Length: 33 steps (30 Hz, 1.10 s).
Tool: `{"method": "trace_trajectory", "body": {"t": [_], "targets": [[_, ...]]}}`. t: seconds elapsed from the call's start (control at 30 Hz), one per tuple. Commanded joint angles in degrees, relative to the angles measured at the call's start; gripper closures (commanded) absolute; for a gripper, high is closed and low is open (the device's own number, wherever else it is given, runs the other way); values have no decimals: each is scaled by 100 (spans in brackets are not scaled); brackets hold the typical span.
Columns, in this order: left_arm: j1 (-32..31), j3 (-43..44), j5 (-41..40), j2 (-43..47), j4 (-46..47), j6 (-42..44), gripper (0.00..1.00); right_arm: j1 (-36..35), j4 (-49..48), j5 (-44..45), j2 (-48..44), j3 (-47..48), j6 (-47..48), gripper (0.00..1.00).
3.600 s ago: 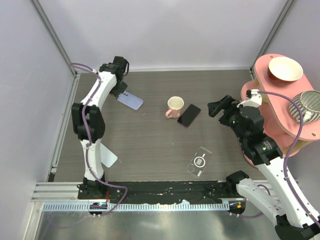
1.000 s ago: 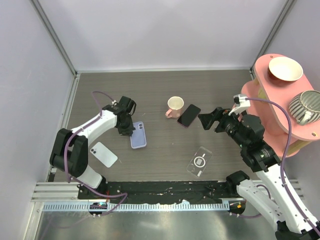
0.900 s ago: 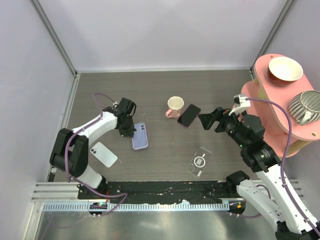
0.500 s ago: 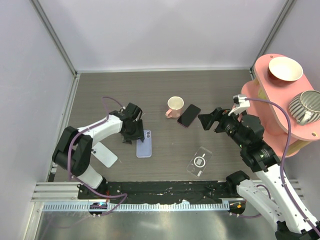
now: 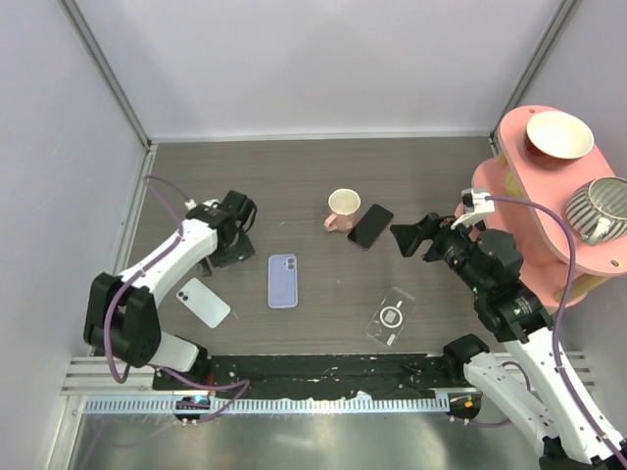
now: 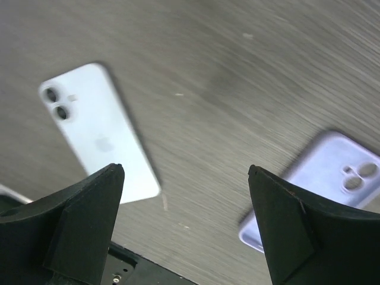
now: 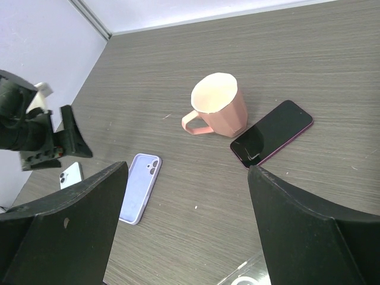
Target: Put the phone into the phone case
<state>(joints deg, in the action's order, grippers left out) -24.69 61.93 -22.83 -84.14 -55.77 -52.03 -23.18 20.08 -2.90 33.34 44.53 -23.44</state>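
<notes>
A lavender phone case [image 5: 282, 281] lies flat in the middle of the table; it also shows in the left wrist view [image 6: 320, 190] and the right wrist view [image 7: 138, 187]. A pale blue phone [image 5: 203, 302] lies back up to its left, also in the left wrist view [image 6: 98, 130]. A black phone [image 5: 370, 226] lies screen up beside a pink mug [image 5: 342, 209]. My left gripper [image 5: 223, 257] is open and empty, above bare table between the pale phone and the case. My right gripper [image 5: 408, 236] is open and empty, held above the table right of the black phone.
A clear case with a ring mark [image 5: 391, 317] lies front right. A pink rack [image 5: 509, 186] with a bowl [image 5: 558, 134] and a striped cup [image 5: 605, 206] stands at the right edge. Walls close the back and both sides.
My left gripper slid the lavender case from the back left to the middle, let it go and drew back to the left. The right arm barely moved.
</notes>
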Motion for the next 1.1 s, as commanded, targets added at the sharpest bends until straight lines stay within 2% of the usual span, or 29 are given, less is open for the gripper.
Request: {"method": "trace_trajectory", "body": {"t": [0.0, 0.07, 0.17, 0.3, 0.47, 0.77, 1.0, 1.07], "targets": [[639, -453, -592, 809, -602, -1080, 10, -20, -267, -18, -47, -41, 68, 12], [1121, -664, -477, 960, -689, -1335, 11, -20, -224, -27, -47, -41, 76, 12], [1518, -884, -591, 1136, -830, -1546, 13, -20, -223, -27, -91, -50, 77, 12], [1704, -1191, -381, 1145, -594, -1529, 12, -20, -223, -9, -109, -59, 77, 12], [1976, -1815, 190, 1119, 100, -1477, 5, -11, -223, -9, -100, -59, 77, 12], [1994, -2229, 454, 908, 653, -1521, 0, -20, -206, -18, -135, -85, 77, 12], [2003, -2414, 525, 899, 822, -1599, 0, -20, -206, -27, -126, -85, 76, 12], [2003, -2484, 516, 908, 839, -1643, 3, -20, -206, -18, -126, -85, 77, 12]]}}
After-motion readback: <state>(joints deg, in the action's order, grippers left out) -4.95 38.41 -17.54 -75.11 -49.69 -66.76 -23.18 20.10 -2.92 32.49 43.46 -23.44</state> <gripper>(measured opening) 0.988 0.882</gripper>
